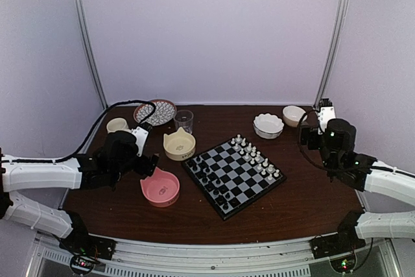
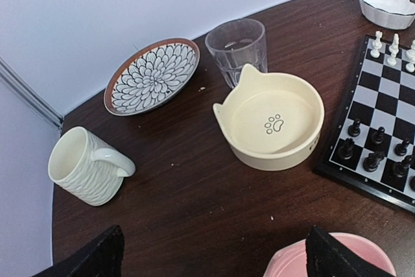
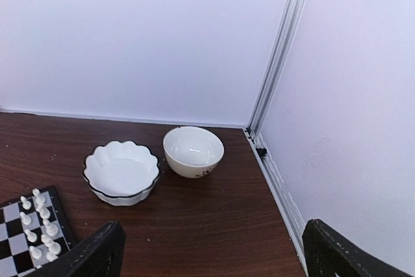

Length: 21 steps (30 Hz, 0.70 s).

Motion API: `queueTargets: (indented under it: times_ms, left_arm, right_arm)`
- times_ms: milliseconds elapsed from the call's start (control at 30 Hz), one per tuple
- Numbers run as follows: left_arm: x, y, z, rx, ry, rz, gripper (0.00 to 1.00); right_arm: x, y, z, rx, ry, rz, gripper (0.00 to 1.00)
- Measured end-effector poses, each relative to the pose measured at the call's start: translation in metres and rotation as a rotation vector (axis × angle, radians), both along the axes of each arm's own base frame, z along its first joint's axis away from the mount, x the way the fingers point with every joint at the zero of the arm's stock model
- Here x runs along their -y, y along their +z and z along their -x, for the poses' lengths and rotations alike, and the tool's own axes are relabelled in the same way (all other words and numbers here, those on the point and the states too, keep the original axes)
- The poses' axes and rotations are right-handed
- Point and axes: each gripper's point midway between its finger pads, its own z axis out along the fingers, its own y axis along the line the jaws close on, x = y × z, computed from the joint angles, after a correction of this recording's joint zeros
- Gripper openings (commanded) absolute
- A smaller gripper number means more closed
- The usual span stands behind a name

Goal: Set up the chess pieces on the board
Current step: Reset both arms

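Surface: a dark brown wood-grain table (image 3: 194,225), matte, with a few pale specks near the crockery.
Room: plain pale walls (image 1: 207,30) close in three sides; a slim metal post (image 3: 275,56) runs up the right rear corner.
Board: the board (image 1: 237,173) lies flat at mid-table, turned corner-on to the near edge, with black and light-grey checks and a thin black border.
Chess pieces: the black chess pieces (image 1: 211,180) stand in rows along the board's side facing the left arm; the white chessmen (image 1: 256,157) line the opposite side.
Left gripper: the left gripper (image 2: 214,257) hangs over the table with fingers spread wide and nothing between them.
Right gripper: the right gripper (image 3: 217,257) is likewise spread wide and empty.
Cut off: the left wrist view crops the board at its right edge and shows only part of the pink bowl (image 1: 159,199).
Hard to tell: the kind of each chessman is too small to make out.
Shapes: petal-patterned plate (image 2: 152,76); clear faceted glass (image 2: 237,50); cat-eared cream bowl (image 2: 259,157) with a paw print; ribbed mug (image 2: 87,167); scalloped bowl (image 3: 123,196) just beside a round bowl (image 3: 191,168).
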Motion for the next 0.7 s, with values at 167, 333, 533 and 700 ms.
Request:
queueTargets:
  times_ms: [167, 333, 533, 700]
  left_arm:
    - [-0.008, -0.004, 0.006, 0.025, -0.005, 0.006, 0.98]
    - [-0.017, 0.002, 0.006, 0.095, 0.005, 0.007, 0.98]
    - [-0.042, -0.005, -0.002, 0.122, 0.066, -0.034, 0.98]
    - [-0.050, -0.013, -0.004, 0.144, 0.084, -0.076, 0.97]
  right_arm:
    - [0.019, -0.049, 0.003, 0.005, 0.010, 0.046, 0.98]
    - [0.034, -0.086, -0.001, -0.024, 0.024, 0.073, 0.98]
    - [0.040, -0.077, -0.013, 0.028, 0.038, 0.050, 0.99]
    - [0.068, -0.093, -0.030, 0.004, -0.011, 0.010, 0.99]
